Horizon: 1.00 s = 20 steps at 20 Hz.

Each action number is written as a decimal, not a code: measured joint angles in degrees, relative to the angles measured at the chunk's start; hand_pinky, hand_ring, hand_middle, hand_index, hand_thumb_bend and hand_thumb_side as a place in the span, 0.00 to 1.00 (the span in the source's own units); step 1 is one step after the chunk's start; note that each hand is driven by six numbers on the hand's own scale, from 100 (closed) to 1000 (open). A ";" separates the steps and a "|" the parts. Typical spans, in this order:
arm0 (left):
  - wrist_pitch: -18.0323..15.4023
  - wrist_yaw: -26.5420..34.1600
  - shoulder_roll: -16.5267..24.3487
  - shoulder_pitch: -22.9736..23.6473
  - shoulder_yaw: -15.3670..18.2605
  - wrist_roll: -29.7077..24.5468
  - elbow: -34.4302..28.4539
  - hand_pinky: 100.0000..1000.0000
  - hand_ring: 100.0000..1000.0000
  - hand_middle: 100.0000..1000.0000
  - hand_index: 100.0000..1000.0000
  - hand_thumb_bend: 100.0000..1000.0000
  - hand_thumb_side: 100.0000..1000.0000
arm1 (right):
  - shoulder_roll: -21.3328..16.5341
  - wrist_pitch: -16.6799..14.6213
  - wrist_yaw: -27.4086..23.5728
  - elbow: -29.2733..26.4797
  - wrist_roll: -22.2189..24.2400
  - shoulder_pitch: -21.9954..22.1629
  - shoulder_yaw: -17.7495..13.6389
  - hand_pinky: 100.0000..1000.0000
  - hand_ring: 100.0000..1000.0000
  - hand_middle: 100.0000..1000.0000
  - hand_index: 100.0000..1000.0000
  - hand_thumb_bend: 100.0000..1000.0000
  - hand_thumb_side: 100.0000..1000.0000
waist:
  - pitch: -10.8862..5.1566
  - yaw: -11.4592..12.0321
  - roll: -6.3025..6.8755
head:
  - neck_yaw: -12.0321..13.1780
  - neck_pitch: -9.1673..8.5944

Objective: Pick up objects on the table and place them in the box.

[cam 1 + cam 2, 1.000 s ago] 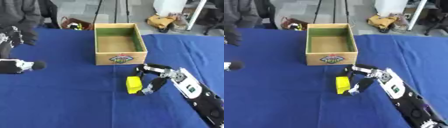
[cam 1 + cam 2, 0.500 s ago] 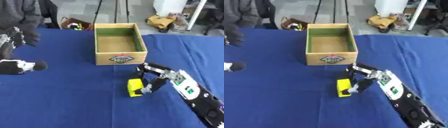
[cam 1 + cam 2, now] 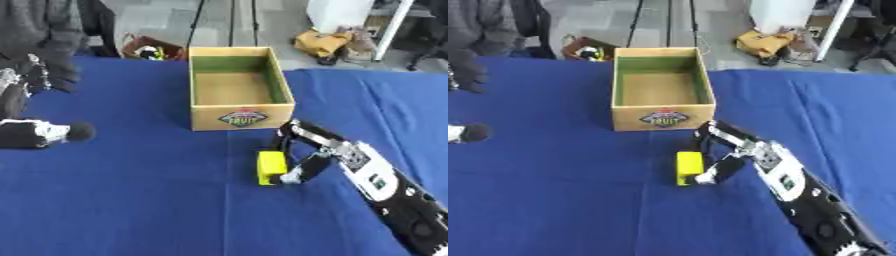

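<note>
From my seat the box point(image 3: 241, 89) stands open at the far middle of the blue table point(image 3: 131, 200), cardboard outside, green along its inner walls, a fruit label on its near face, and nothing I can see inside it. Just near of it lies the yellow block point(image 3: 270, 168), resting on the cloth beside the box's near right corner but apart from it. My right hand point(image 3: 302, 152) comes in from the lower right and arches over the block's right side, fingers curled down around it with the tips at its near edge (whether they truly pinch it I can't make out). At the left edge a part of my left arm with a dark round tip is held up over the table, cut off by the frame. My left hand point(image 3: 16, 89) shows at the far left, dark and partly cut off; I cannot tell how its fingers stand. Past the table there's grey floor, a tripod, some bags.
</note>
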 measured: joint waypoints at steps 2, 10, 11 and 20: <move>0.00 0.00 0.00 0.00 -0.15 0.00 0.00 0.64 0.67 0.63 0.83 1.00 0.28 | 0.01 -0.35 0.78 0.05 -0.45 0.00 0.00 0.40 0.57 0.34 0.40 0.42 0.08 | -0.10 0.01 0.00 | -0.01 0.01; 0.02 0.00 0.00 -0.01 -0.23 -0.02 0.00 0.64 0.67 0.63 0.83 1.00 0.28 | -0.04 -0.85 4.92 -0.80 -4.12 -0.06 0.01 0.37 0.55 0.31 0.36 0.33 0.00 | -0.23 0.06 0.01 | -0.15 0.05; 0.03 0.00 0.00 -0.01 -0.24 -0.03 0.01 0.64 0.67 0.63 0.83 1.00 0.28 | -0.14 -0.77 5.05 -1.25 -4.46 -0.07 0.05 0.39 0.56 0.32 0.37 0.32 0.00 | -0.24 0.07 0.01 | -0.18 0.06; 0.23 0.10 -0.01 0.00 -0.56 -0.23 0.31 0.64 0.67 0.63 0.83 1.00 0.29 | -5.80 1.23 0.52 -9.38 -4.47 -3.49 -0.20 0.40 0.56 0.32 0.38 0.32 0.00 | -0.91 0.32 -0.06 | -0.40 0.44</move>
